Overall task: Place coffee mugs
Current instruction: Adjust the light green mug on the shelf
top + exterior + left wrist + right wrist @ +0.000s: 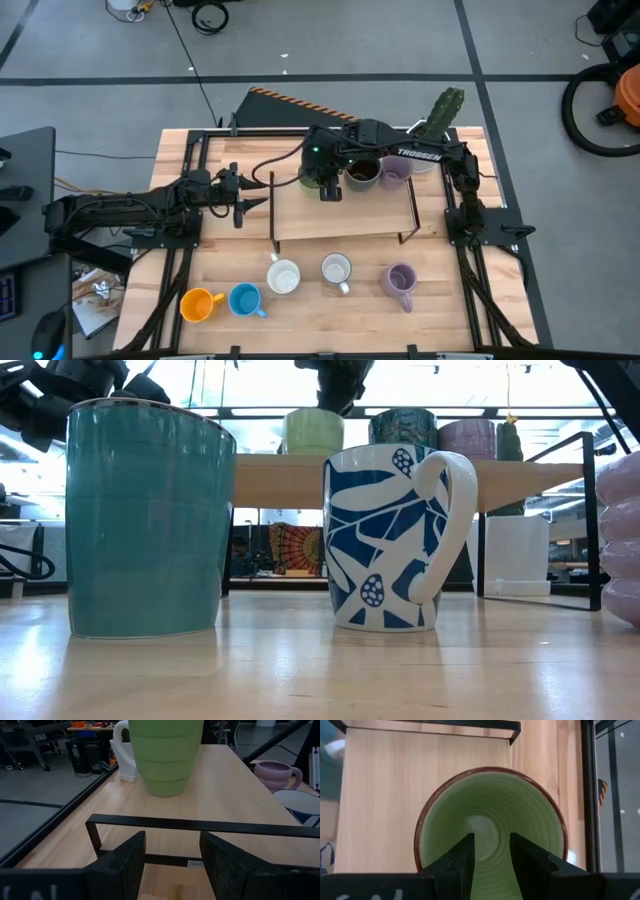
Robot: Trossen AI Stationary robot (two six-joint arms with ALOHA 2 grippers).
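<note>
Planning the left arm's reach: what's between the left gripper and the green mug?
Left wrist view: only the shelf's black frame bar and bare shelf top separate the left gripper from the green mug.

A robotics lab or workshop: the wooden table [330,300] stands on a grey concrete floor [330,40] marked with taped lines, cables [205,15] trailing across it. Beyond the table are desks and benches [90,727] (cluttered with equipment) and a shop vacuum [610,95].
</note>
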